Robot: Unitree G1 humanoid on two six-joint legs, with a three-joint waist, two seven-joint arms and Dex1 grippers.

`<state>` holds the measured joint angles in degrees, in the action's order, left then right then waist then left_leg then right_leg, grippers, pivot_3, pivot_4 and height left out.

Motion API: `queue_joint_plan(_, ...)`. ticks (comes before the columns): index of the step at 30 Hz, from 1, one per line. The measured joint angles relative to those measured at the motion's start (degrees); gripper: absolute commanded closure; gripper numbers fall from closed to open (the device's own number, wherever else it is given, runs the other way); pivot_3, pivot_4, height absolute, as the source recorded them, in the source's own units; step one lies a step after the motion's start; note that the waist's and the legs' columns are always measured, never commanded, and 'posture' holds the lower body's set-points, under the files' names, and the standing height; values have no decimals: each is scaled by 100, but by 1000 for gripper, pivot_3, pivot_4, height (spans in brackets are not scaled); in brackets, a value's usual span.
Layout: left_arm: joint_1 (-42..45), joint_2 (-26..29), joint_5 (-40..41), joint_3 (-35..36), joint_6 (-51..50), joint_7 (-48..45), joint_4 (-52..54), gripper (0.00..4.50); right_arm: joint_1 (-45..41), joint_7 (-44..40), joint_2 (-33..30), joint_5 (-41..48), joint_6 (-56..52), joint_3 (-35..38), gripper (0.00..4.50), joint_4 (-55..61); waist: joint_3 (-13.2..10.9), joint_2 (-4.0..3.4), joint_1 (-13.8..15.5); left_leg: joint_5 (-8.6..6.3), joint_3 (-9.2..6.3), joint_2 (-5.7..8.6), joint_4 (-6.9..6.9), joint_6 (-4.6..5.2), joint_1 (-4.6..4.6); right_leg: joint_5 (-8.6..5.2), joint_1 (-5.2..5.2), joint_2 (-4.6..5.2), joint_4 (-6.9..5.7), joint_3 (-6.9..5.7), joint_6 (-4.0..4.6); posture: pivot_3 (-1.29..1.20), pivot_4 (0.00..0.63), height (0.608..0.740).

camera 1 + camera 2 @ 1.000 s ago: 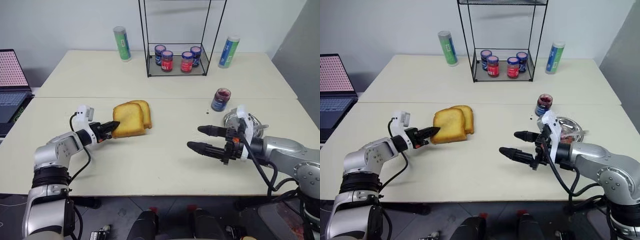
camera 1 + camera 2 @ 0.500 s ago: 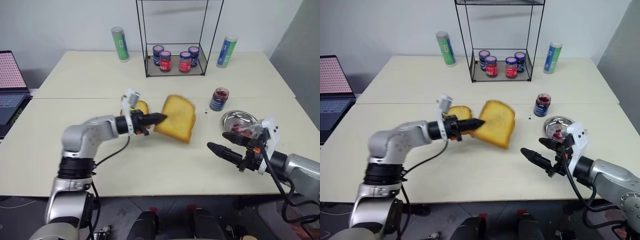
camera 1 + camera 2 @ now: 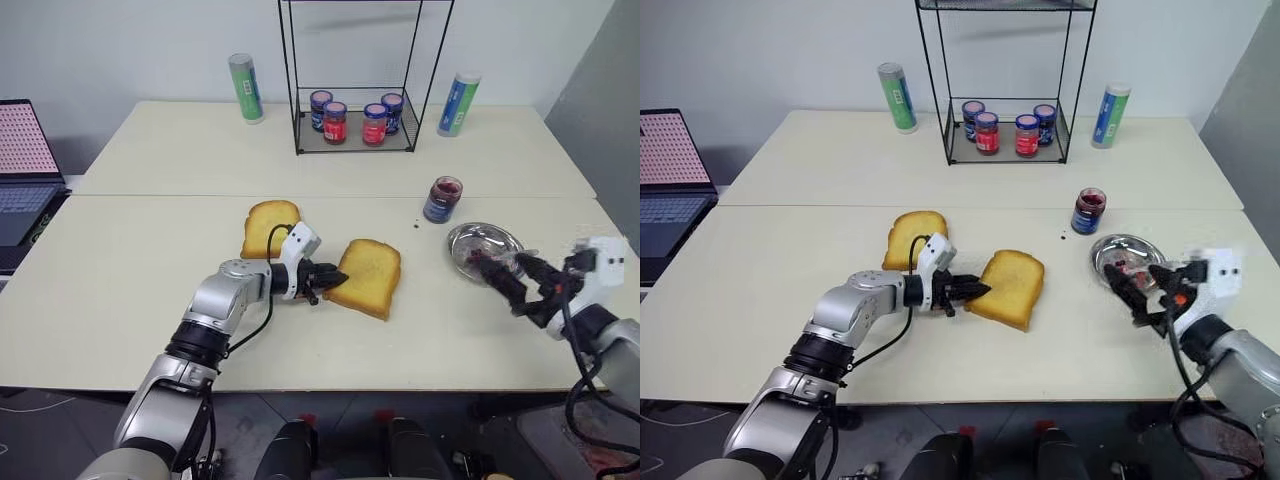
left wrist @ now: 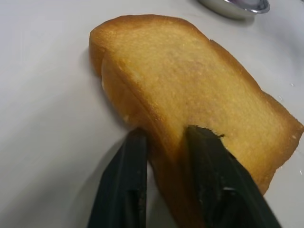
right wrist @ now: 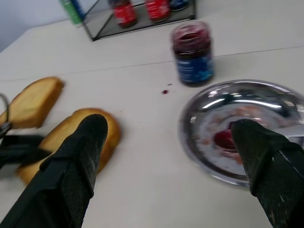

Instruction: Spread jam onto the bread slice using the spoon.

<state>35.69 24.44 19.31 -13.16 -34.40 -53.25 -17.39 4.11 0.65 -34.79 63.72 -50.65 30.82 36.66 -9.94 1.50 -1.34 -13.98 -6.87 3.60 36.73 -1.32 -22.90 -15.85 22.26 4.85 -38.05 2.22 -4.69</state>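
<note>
The left gripper [image 3: 335, 281], jaws still straddling the bread [image 3: 368, 277] edge but seemingly loosening, lays it mid-table at nine o'clock of the dish [image 3: 484, 247], near the jam [image 3: 441, 199] for spreading, while the right gripper [image 3: 510, 280] gapes wide and empty over the dish.
</note>
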Motion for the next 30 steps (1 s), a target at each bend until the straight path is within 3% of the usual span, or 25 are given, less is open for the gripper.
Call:
queue_joint_plan(3, -62, 175, -44, -2, -64, -122, 186, 1937, -81, 233, 126, -133, 126, 117, 0, -226, 1, -2, -21, 0, 0, -3, -3, 0, 2, 0, 0, -3, -1, 1, 0, 0, 150, 740)
queue_joint_plan(8, -417, 1210, -54, 18, -547, -415, 1027, 949, -800, 680, 384, -648, 564, 499, 0, -1851, 4, -14, -54, 0, 13, -13, -14, 0, 10, -1, 4, -11, -2, 11, 2, 0, 150, 740)
queue_joint_plan(13, -484, 1592, 3, 144, -386, -755, 1590, 34, -1398, 581, 537, -604, 650, 586, 0, -2953, 1, -29, -41, 0, 22, -9, -11, 1, 9, 0, 2, -7, -3, 15, 2, 0, 150, 740)
queue_joint_plan(16, -384, 1515, 219, 355, -37, -998, 2153, 15, -1886, 555, 716, -394, 656, 752, 0, -3698, 2, -30, -23, 0, 23, -9, -10, 0, 8, 0, 1, -5, 1, 14, 2, 0, 150, 740)
queue_joint_plan(20, -16, 926, 311, 213, 477, -1087, 2763, 15, -2425, 333, 830, -181, 636, 841, 0, -4578, 1, -32, -21, 0, 47, -6, -7, 1, 6, 0, 1, -2, 0, 15, 1, 0, 150, 740)
queue_joint_plan(30, 99, 656, 56, -105, 943, -1102, 2808, 15, -2953, -21, 724, -410, 747, 858, 0, -5822, 3, -35, -75, -1, 62, -12, -7, 3, 9, 0, 1, -10, -3, 19, 1, 0, 150, 740)
